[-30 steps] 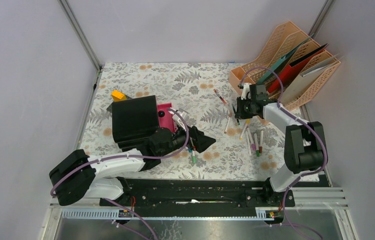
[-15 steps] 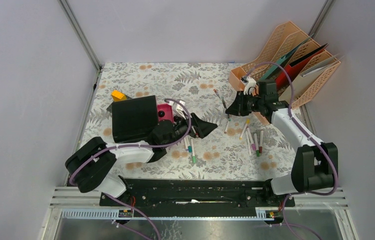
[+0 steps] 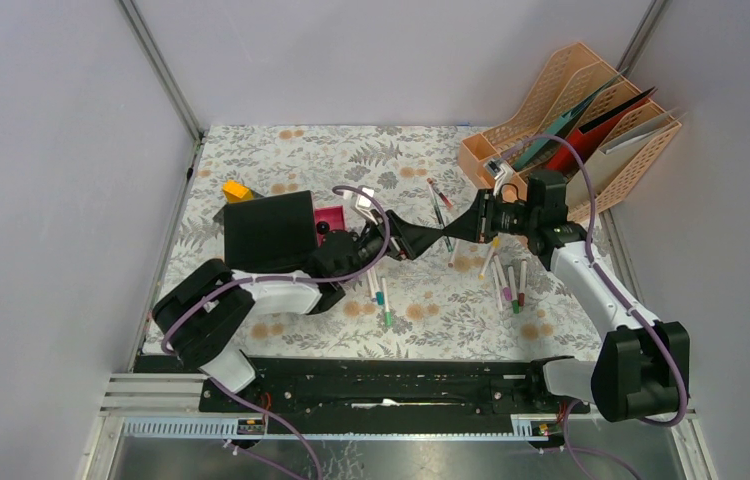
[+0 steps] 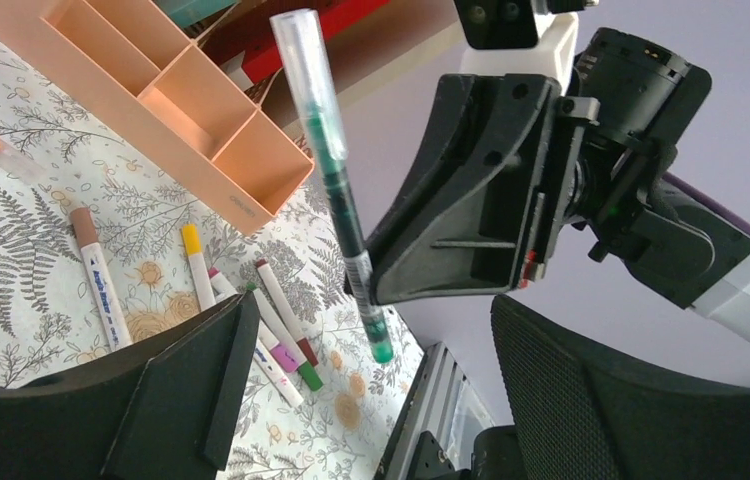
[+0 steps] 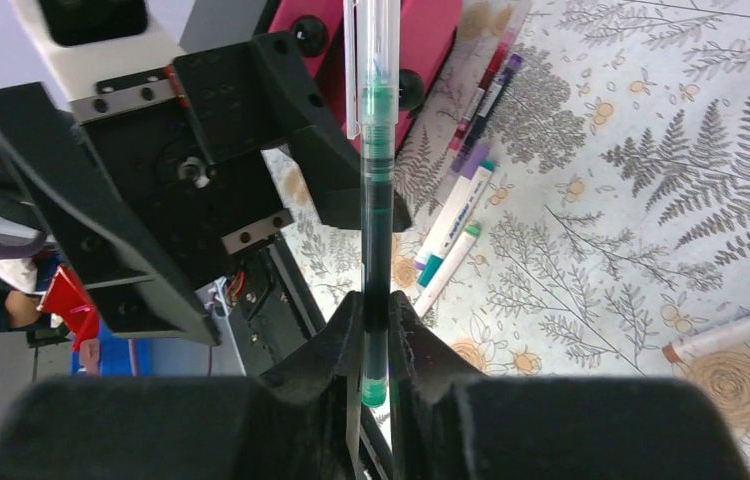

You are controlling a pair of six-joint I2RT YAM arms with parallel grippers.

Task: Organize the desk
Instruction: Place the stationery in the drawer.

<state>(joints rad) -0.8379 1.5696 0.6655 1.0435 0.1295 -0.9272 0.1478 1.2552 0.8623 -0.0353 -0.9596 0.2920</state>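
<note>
Above the floral desk (image 3: 281, 160), the right gripper (image 5: 375, 312) pinches a green pen (image 5: 375, 200) while the left gripper (image 3: 421, 238) gapes wide, empty.

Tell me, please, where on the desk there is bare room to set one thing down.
Bare: the far strip of the desk between the black box and the peach rack; also the near patch between the left markers and the right markers. Crowded: the middle, where the left pincer and the right pincer meet at the green pen.
</note>
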